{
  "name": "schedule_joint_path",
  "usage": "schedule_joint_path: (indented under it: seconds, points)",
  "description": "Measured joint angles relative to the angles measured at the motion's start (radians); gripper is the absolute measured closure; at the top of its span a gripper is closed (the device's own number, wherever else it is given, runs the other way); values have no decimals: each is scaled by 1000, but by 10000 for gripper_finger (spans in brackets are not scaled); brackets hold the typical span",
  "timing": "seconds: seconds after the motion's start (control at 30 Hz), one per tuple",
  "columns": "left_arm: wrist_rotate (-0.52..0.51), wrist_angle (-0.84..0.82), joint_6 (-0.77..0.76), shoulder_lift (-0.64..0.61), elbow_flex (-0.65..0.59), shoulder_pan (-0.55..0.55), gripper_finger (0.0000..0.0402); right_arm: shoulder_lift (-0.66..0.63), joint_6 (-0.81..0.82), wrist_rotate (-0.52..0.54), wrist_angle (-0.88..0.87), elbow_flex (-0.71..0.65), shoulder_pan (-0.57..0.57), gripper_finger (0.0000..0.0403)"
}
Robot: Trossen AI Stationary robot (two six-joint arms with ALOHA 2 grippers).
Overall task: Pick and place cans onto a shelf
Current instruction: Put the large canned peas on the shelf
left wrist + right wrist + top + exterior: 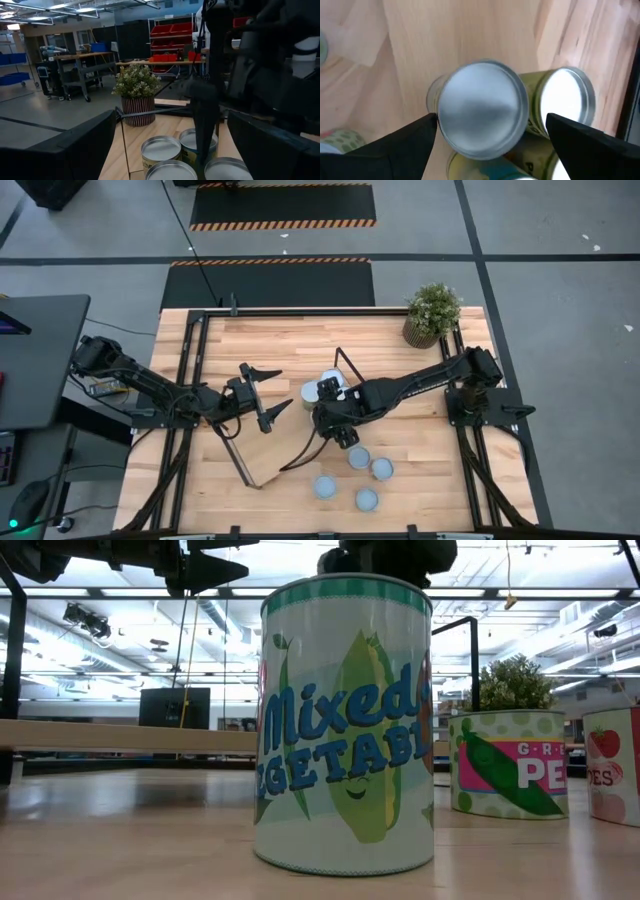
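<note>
My right gripper (337, 423) is open near the table's middle, pointing down. Its fingers stand on either side of a can with a silver top (482, 107), with a gap on one side. More cans stand close beside that one (565, 100), and the cluster also shows in the left wrist view (161, 148). Several more cans (358, 457) stand on the table nearer the front. The shelf's light-wood board (120, 735) runs level behind the front can (345, 730). My left gripper (268, 392) is open and empty, left of the cluster.
A potted plant (432, 315) stands at the far right corner. In the low view a green peas can (505, 765) and a red-labelled can (615, 765) stand to the right of the front can. A black frame (190, 360) borders the table.
</note>
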Motion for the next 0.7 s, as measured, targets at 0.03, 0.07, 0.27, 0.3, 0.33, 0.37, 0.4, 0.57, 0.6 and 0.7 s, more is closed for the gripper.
schedule_joint_path:
  seconds: [0.03, 0.07, 0.27, 0.3, 0.33, 0.37, 0.4, 0.57, 0.6, 0.7]
  points:
    - [0, -1, 0, 0, 0, 0, 13, 0, 3, 2, -15, 11, 3, 21]
    - [0, 0, -1, 0, 0, 0, 13, 0, 6, 3, -20, 21, 8, 21]
    - [0, 0, -26, 0, 0, 0, 13, 4, -15, 5, 61, 44, 42, 21]
    - [0, 0, -26, 0, 0, 0, 13, 9, -20, 5, 93, 44, 44, 21]
    - [0, 0, -26, 0, 0, 0, 13, 13, -26, 7, 112, 44, 48, 21]
    - [0, 0, -26, 0, 0, 0, 13, 21, -31, 11, 118, 42, 49, 21]
    - [0, 0, -26, 0, 0, 0, 13, 34, -43, 20, 143, 42, 49, 21]
    - [0, -3, -26, 0, 0, 0, 13, 81, -102, 135, 181, 41, 53, 24]
    - [0, 0, -26, 0, 0, 0, 13, 88, -108, 151, 176, 42, 53, 24]
    - [0, -2, -26, 0, 1, 0, 13, 96, -109, 166, 175, 42, 50, 25]
